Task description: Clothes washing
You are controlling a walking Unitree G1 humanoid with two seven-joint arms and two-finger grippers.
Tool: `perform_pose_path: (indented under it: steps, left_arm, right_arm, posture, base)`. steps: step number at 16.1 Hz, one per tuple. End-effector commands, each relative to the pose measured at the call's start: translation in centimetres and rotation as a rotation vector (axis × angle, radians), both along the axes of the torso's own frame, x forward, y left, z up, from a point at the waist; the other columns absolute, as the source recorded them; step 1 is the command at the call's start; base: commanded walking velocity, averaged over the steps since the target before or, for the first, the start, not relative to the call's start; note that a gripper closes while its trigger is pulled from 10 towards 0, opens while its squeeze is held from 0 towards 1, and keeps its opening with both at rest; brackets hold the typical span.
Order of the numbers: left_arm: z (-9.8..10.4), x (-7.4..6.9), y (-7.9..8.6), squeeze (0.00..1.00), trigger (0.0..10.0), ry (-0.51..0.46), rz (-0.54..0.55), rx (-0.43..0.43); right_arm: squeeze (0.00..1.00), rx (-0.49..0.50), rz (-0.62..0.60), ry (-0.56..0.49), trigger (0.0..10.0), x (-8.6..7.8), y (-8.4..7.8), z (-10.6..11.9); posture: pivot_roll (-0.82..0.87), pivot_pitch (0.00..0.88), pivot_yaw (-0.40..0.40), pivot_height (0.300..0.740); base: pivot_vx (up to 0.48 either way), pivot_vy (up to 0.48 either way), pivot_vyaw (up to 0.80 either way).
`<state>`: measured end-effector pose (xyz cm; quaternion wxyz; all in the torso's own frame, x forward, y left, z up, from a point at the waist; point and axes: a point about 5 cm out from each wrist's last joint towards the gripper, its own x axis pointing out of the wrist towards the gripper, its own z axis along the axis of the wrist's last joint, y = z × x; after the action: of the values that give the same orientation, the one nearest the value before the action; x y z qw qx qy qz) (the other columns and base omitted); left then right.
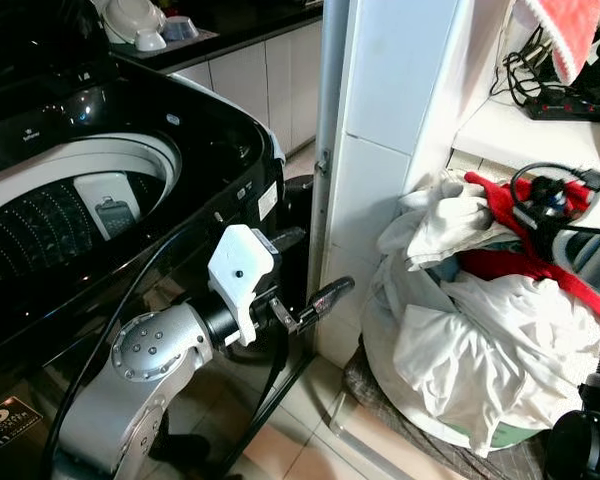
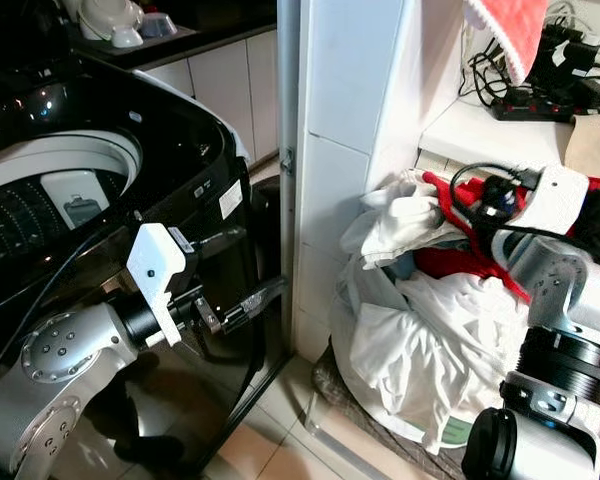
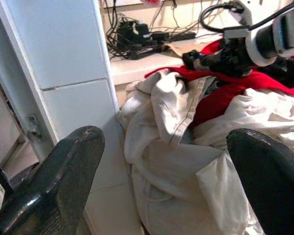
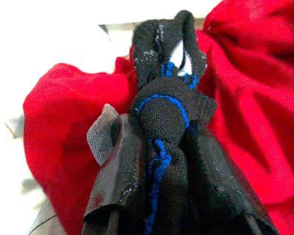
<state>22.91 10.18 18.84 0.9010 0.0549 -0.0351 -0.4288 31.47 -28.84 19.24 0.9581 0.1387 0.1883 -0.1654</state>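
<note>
Pinched by the right gripper [image 4: 161, 161], the black sock [image 4: 164, 105] is bunched up at its fingertips.

- We get bright, even indoor light on the white tiled pillar [image 1: 380, 150] in both eye views; no motion blur, edges crisp.
- Washing machine [image 1: 130, 200] top is glossy black with small specular glints; its front below is deep in shadow.
- Left wrist view: scene sharp, but the two near black fingers [image 3: 54, 181] are soft and out of focus.
- Right wrist view: background blown out to white, red cloth [image 4: 255, 88] saturated, black sock [image 4: 166, 112] slightly soft.
</note>
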Motion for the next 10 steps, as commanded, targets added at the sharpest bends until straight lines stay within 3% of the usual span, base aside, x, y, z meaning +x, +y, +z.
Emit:
perform_pose_path:
  steps: [1,5,6,7,8,9,10]
  left_arm:
    - [0.2,0.4,0.5,0.0,10.0,-0.009,0.041,-0.006]
    - [2.0,2.1,1.7,0.0,10.0,-0.083,0.242,-0.133]
    - [2.8,2.7,2.1,0.0,10.0,-0.099,0.291,-0.19]
    - [3.6,4.2,3.1,0.0,10.0,-0.066,0.399,-0.273]
    - [4.0,5.1,3.6,1.0,10.0,0.002,0.456,-0.39]
    - [4.1,5.3,3.7,1.0,10.0,0.027,0.461,-0.441]
    - [4.6,5.4,3.2,1.0,10.0,0.068,0.416,-0.545]
  right_arm:
    - [0.0,-0.029,-0.029,-0.029,0.0,-0.6,-0.5,1.1]
    - [0.0,-0.261,0.065,-0.153,0.0,-1.3,0.5,6.7]
    - [0.0,-0.305,0.137,-0.232,0.0,-1.2,1.5,8.3]
    - [0.0,-0.316,0.368,-0.404,0.0,-1.0,4.9,10.0]
    - [0.0,-0.285,0.574,-0.522,0.0,-1.2,8.1,10.2]
    - [0.0,-0.28,0.636,-0.55,0.0,-1.4,9.1,10.1]
    - [0.0,-0.256,0.799,-0.616,0.0,-1.8,11.6,9.1]
  posture:
    - [-0.01,0.0,-0.001,0.74]
    - [-0.02,0.0,0.007,0.74]
    - [-0.02,0.0,0.007,0.74]
    - [-0.03,0.0,0.007,0.74]
    - [-0.03,0.0,0.007,0.74]
    - [-0.03,0.0,0.007,0.74]
    - [-0.02,0.0,-0.003,0.74]
  base:
    - [0.0,0.0,0.0]
    - [0.0,0.0,0.0]
    - [0.0,0.0,0.0]
    - [0.0,0.0,0.0]
    - [0.0,0.0,0.0]
    - [0.0,0.0,0.0]
    - [0.0,0.0,0.0]
